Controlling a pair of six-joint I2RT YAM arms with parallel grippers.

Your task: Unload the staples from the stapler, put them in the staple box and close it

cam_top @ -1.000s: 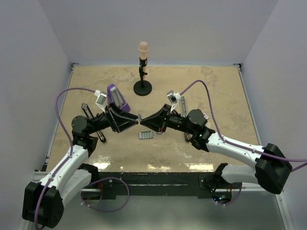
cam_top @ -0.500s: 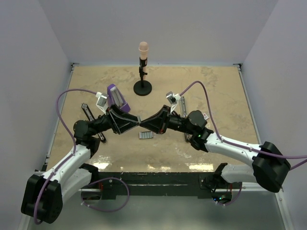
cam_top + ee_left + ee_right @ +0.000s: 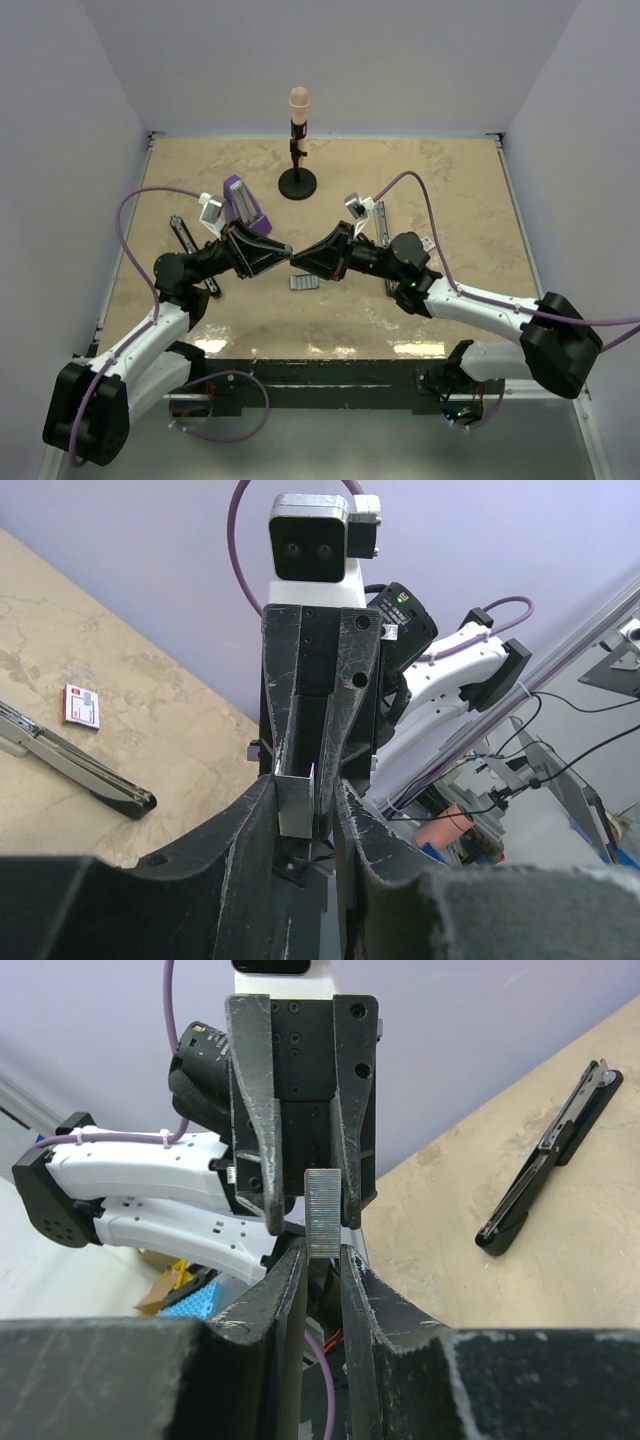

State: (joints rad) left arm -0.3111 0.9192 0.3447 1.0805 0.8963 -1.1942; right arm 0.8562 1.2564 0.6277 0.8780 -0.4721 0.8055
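My two grippers meet tip to tip above the table's middle. My right gripper (image 3: 298, 258) (image 3: 322, 1255) is shut on a ribbed silvery strip of staples (image 3: 323, 1210). The strip's other end (image 3: 297, 802) reaches in between the fingers of my left gripper (image 3: 283, 257) (image 3: 305, 810). That gripper is open, with a gap beside the strip. Several short strips of staples (image 3: 304, 282) lie side by side on the table below the tips. A slim black stapler (image 3: 182, 232) (image 3: 548, 1160) lies at the left, partly under my left arm.
Another slim black-and-silver stapler piece (image 3: 383, 222) (image 3: 75, 765) lies by my right arm, with a small pink-and-white card (image 3: 82, 705) beside it. A purple wedge (image 3: 243, 205) stands behind my left gripper. A black stand with a peach top (image 3: 297, 183) is at the back.
The two grippers have drawn closer together, and the left fingers now reach around the end of the strip. Nothing on the table has moved.
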